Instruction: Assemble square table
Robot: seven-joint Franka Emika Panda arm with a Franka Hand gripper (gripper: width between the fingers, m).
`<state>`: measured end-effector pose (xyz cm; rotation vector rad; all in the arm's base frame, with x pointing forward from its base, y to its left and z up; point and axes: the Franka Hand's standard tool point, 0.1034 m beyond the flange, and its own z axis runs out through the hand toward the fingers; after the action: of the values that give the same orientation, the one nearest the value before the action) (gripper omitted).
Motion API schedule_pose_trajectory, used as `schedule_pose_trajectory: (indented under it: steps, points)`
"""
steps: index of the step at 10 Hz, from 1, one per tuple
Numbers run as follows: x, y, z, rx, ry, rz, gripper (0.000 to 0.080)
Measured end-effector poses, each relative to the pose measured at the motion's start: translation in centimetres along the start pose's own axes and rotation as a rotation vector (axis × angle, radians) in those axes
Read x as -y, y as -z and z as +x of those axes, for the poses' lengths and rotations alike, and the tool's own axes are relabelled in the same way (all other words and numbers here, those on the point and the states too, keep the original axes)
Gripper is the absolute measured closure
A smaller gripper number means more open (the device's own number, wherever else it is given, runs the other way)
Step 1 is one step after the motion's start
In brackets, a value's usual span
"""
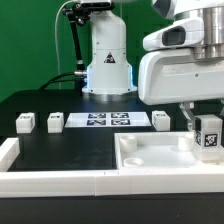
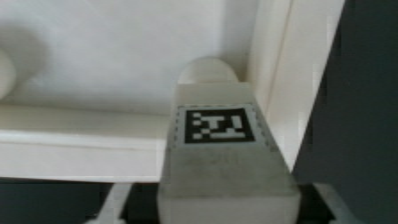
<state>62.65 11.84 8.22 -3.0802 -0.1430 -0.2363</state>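
Grips one short white leg [image 1: 208, 138] in the claw [image 1: 206, 126], jaws part-way shut on either side of it. Seems to pinch it on both sides, though hard to be sure from the blurry wrist view. Holds that leg upright over the corner of the big white table top [image 1: 150, 152], at the exterior view's right, with the tag facing out. Leaves three more legs [image 1: 25, 122] in a row on the black table [image 1: 100, 145], near the marker board [image 1: 105, 121].

Could go wrong in a few ways from here. Might drop the leg if pinched too softly, and then see it tip over or roll off the top. Might miss the right spot in the corner if brought down a bit crooked, and bump the raised rim [image 2: 270, 60] just beside it. Could shove the whole top sideways if pressed down off the middle, away from the long white rail [image 1: 50, 180]. Might jam if twisted in while tilted. Better to hold it straight and go slow.
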Motion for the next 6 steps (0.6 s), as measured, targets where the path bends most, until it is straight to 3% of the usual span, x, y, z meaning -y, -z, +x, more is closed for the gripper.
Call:
schedule_pose_trajectory:
  steps: [3,6]
  points:
    - [0.01,0.00,0.00,0.000,-0.042,0.001,0.0508]
    - [-0.14,-0.06,-0.07,0.000,-0.294,-0.002,0.0508]
